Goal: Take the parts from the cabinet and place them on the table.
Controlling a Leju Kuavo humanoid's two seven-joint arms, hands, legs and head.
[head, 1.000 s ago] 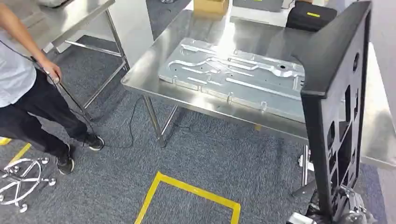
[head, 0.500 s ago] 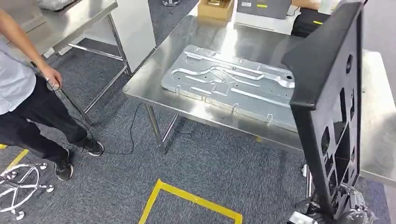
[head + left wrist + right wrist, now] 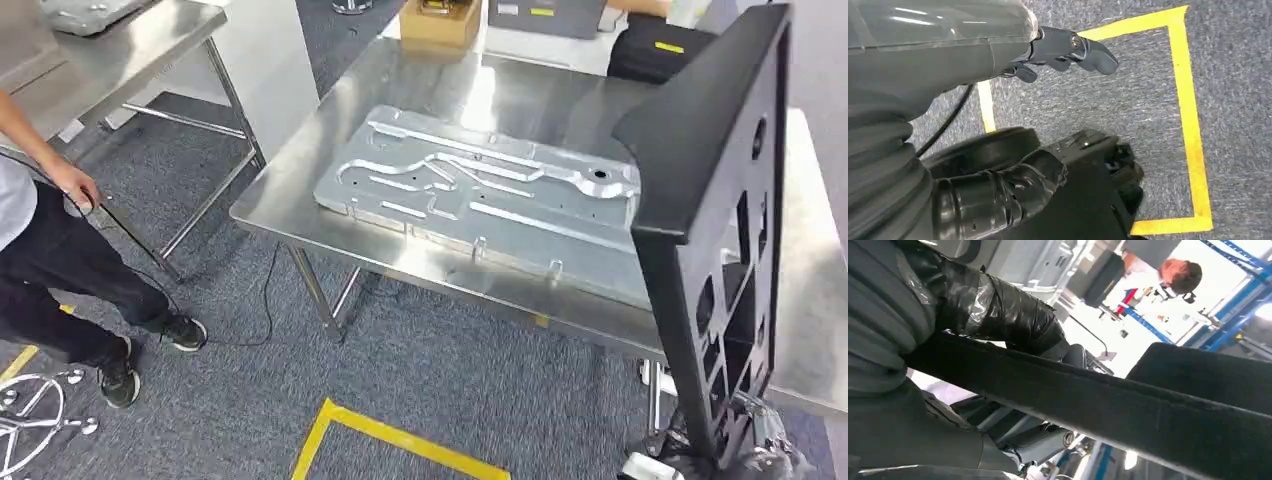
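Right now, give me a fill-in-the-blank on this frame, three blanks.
1. The right hand holds the black part standing ____.
2. The silver plate lies flat on the steel ____.
3. The tape on the carpet is ____.

Missing words: upright; table; yellow

Matt black part (plastic-looking), shiny steel table, rough carpet

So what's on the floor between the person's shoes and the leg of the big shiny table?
In the head view, a thin black cable trails over grey carpet between the person's shoe and the table leg; nothing else lies there.
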